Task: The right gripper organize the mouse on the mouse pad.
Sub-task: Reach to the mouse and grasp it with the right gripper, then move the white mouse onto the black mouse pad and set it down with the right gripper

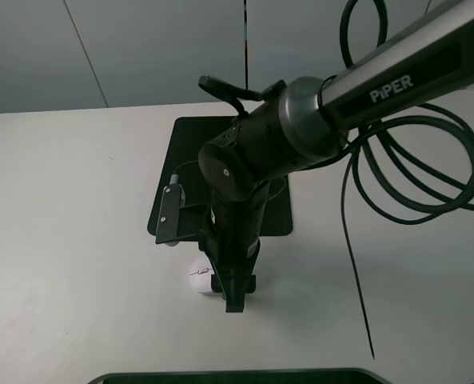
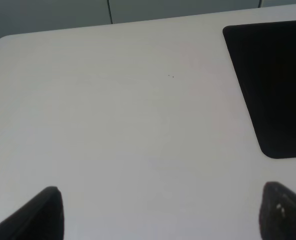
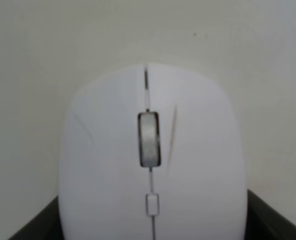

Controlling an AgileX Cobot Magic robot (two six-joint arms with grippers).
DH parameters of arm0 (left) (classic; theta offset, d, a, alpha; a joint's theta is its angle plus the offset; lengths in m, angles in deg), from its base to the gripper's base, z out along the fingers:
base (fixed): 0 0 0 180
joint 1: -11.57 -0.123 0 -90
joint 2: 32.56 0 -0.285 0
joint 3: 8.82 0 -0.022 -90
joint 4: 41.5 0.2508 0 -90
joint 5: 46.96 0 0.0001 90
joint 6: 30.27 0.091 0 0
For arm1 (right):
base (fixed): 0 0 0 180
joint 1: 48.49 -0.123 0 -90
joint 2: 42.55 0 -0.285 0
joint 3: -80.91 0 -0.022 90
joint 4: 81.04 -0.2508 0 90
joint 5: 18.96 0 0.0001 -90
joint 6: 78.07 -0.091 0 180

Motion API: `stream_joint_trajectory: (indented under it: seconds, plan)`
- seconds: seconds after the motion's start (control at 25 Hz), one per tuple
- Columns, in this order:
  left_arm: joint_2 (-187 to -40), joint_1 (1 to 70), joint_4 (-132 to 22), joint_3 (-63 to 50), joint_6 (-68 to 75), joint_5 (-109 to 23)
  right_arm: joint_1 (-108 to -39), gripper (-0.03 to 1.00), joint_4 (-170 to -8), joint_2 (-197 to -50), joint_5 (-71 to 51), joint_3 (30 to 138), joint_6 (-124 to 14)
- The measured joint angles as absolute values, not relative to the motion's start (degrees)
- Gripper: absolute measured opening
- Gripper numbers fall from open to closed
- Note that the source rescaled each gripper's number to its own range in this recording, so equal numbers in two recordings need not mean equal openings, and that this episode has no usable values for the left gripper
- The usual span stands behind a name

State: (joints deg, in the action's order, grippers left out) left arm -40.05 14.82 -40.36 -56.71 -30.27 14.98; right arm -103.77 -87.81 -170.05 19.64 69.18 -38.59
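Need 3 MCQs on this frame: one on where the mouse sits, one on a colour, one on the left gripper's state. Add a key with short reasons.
1. Where is the mouse?
A) on the table, just off the mouse pad
B) in the middle of the pad
C) beyond the pad's far edge

2. What colour is the scroll wheel?
A) red
B) grey
C) blue

3. How do the left gripper fingers stand?
A) shut on the mouse
B) shut on the pad's edge
C) spread apart, nothing between

Key:
1. A: the high view shows the mouse on bare table by the pad's near edge.
2. B: the right wrist view shows a grey wheel.
3. C: the left wrist view shows only table between them.
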Motion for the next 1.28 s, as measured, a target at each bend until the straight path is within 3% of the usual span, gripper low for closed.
stream_joint_trajectory:
  seconds: [0.92, 1.28]
  plan:
    - [-40.05, 14.82, -40.36, -56.71, -30.27, 14.98, -103.77, 0.04, -87.72, -169.15, 21.46, 69.69, -39.63]
    - [-40.05, 14.82, -40.36, -56.71, -30.27, 14.98, -102.66, 0.04, -87.28, -166.5, 22.95, 77.33, -66.88]
